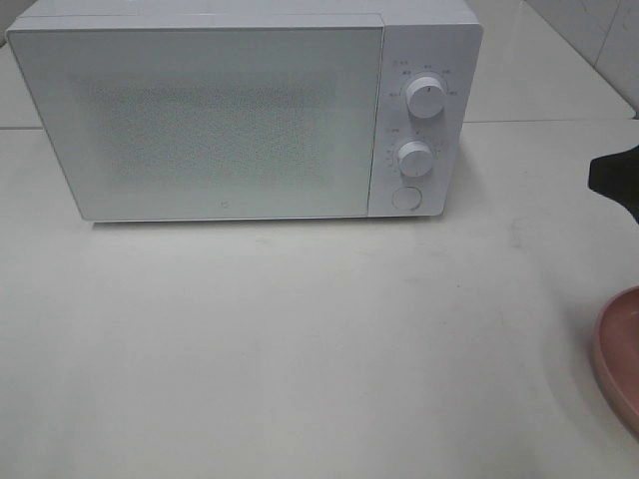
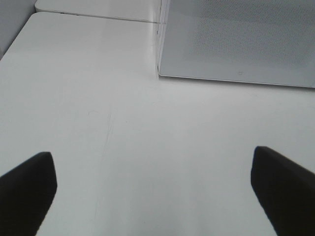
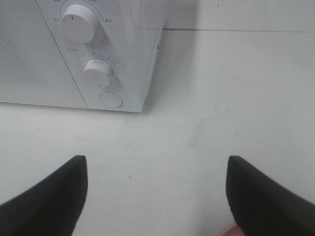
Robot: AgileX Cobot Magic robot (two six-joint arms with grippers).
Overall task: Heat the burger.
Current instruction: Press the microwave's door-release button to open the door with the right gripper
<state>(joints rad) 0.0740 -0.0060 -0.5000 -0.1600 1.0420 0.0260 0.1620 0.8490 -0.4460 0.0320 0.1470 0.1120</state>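
The burger is out of view in all three views. A white microwave (image 1: 230,120) stands at the back of the table with its door shut; what is inside cannot be seen through the dotted door. My left gripper (image 2: 151,155) is open over bare tabletop, near the microwave's front left corner (image 2: 160,73). My right gripper (image 3: 156,160) is open too, with nothing between its fingers, hovering in front of the microwave's control panel (image 3: 98,73). Only a dark tip of the right gripper (image 1: 613,178) shows at the right edge of the exterior view.
A flat pink plate (image 1: 617,351) lies at the table's right edge, just below the right gripper; a sliver of the pink plate (image 3: 229,230) shows in the right wrist view. The panel carries two dials (image 1: 426,97) and a round button (image 1: 406,198). White tabletop (image 1: 300,339) stretches in front.
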